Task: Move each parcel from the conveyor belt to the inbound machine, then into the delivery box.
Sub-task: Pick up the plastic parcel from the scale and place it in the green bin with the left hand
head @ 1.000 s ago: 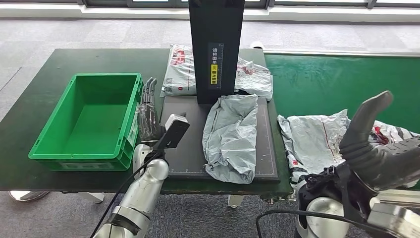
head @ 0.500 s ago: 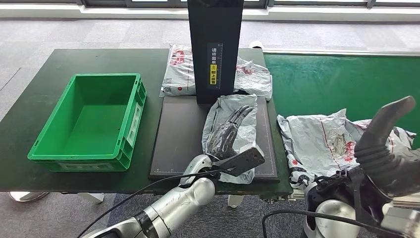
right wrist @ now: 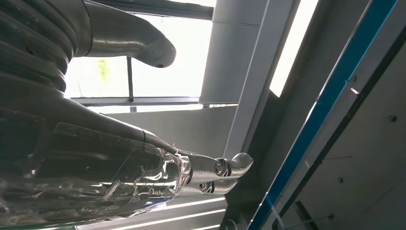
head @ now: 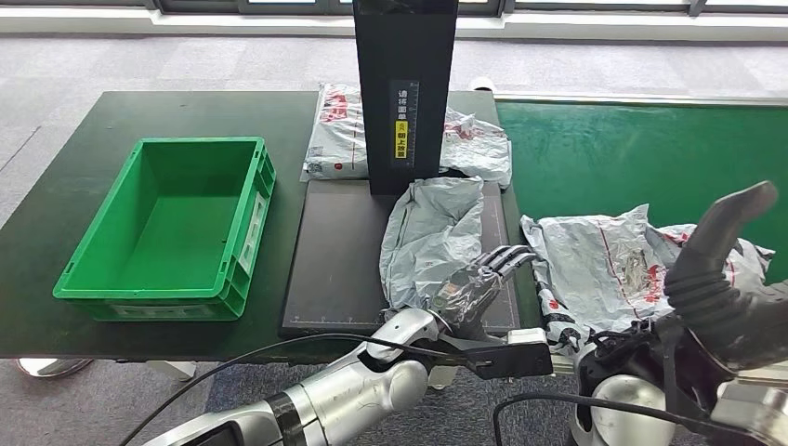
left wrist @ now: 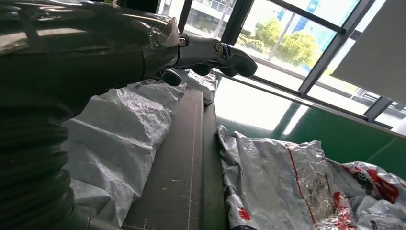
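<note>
Since half a second ago, swung rightward: left hand (head: 479, 283), from above the middle of the crumpled grey plastic parcel (head: 433, 251) to that parcel's near right corner, at the edge of the flat black platform of the inbound machine (head: 339, 251). Fingers extended and slightly apart, reaching toward the conveyor side, holding nothing; seen in the left wrist view (left wrist: 210, 50) spread above the parcel's wrinkled surface. Right hand (head: 720, 269) raised at the lower right, thumb up; fingers straight and empty in the right wrist view (right wrist: 210, 175).

Grey parcel lying lengthwise on the platform, below the black upright column (head: 405, 93). Second grey parcel with red print (head: 604, 260) resting on the green conveyor belt (head: 641, 158), just right of the platform. Another printed white parcel (head: 339, 135) behind the column. Green plastic delivery box (head: 172, 228) on the dark table (head: 65, 186), left of the platform, with nothing inside.
</note>
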`<move>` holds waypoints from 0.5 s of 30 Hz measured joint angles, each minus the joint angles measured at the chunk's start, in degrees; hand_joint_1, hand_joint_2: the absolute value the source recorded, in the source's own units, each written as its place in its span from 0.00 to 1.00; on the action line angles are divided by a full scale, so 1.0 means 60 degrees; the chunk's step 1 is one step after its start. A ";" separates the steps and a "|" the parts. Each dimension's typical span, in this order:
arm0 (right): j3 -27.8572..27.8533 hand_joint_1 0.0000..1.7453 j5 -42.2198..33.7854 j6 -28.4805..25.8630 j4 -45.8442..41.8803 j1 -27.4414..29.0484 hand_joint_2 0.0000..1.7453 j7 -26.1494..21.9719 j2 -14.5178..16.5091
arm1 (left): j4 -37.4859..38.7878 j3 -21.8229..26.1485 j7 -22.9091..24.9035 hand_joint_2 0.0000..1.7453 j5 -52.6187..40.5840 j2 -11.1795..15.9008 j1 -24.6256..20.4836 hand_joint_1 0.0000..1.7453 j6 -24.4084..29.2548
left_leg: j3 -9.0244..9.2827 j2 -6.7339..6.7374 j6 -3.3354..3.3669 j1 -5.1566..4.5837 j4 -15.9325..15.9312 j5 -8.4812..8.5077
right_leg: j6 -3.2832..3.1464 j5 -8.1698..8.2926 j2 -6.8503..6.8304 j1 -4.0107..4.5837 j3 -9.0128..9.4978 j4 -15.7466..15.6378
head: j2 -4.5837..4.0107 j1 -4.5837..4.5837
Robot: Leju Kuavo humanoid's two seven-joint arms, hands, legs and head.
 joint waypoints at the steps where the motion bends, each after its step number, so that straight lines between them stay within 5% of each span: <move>1: -0.0001 0.00 0.0026 0.0001 0.0000 0.0028 1.00 0.0023 -0.0002 | 0.0085 -0.0178 0.0170 1.00 -0.0177 0.0001 -0.0019 0.00 0.0098 | 0.0000 0.0000 0.0000 0.0000 0.0000 0.0000 | 0.0000 0.0000 0.0000 0.0000 0.0000 0.0000 | 0.0000 0.0001; 15: -0.0010 0.00 0.0199 0.0000 0.0000 0.0175 1.00 0.0311 -0.0042 | 0.1363 -0.1692 0.2006 1.00 -0.1248 0.0002 -0.0107 0.00 0.0995 | 0.0000 0.0000 0.0000 0.0000 0.0000 0.0000 | 0.0000 0.0000 0.0000 0.0000 0.0001 0.0000 | 0.0000 -0.0001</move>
